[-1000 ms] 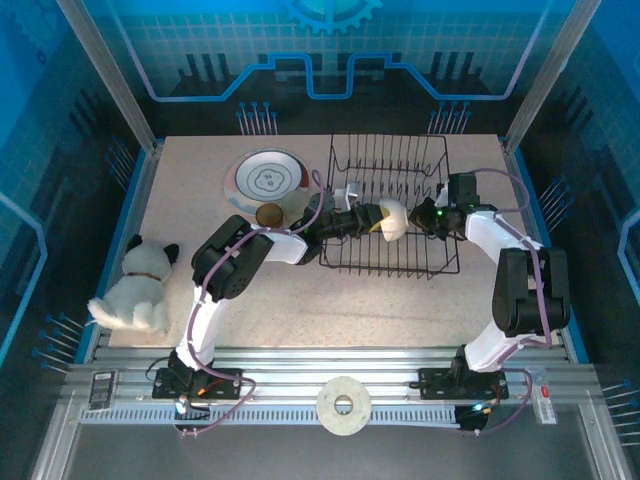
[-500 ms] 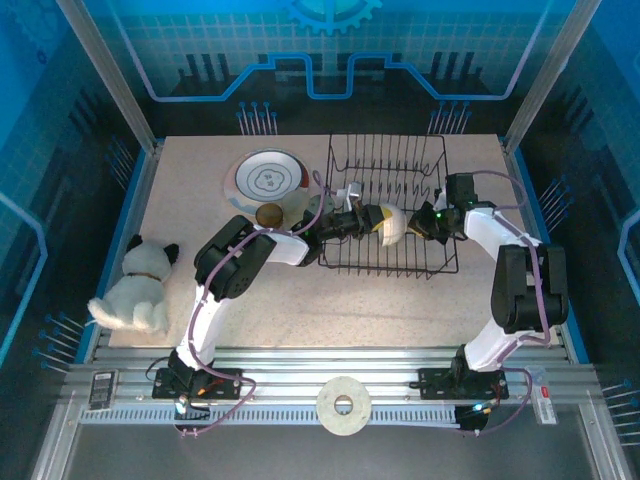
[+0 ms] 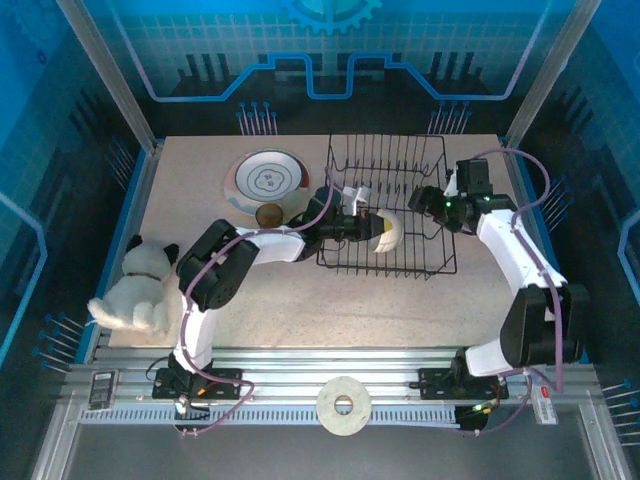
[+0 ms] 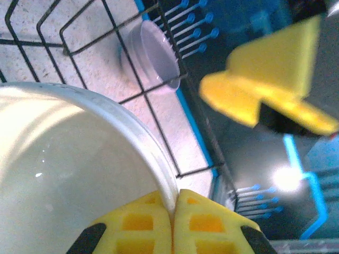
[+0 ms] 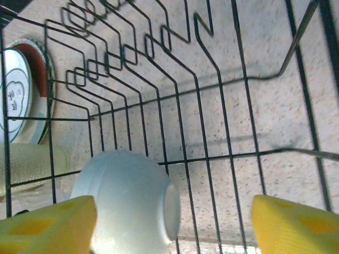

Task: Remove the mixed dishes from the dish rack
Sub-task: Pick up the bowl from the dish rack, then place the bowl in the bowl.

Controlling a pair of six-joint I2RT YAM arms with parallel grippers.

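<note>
Left gripper (image 4: 172, 211) pinches the rim of a glossy pale white bowl (image 4: 69, 169) inside the black wire dish rack (image 3: 400, 268). The bowl is probably light, rigid, slippery and chippable. Right gripper (image 3: 424, 199) hangs spread open.

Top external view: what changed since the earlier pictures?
The right gripper, open, drew back from the pale white bowl toward the right side of the black wire dish rack. The left gripper still pinches the bowl's rim. Rack, round patterned plate and brown cup stayed.
</note>
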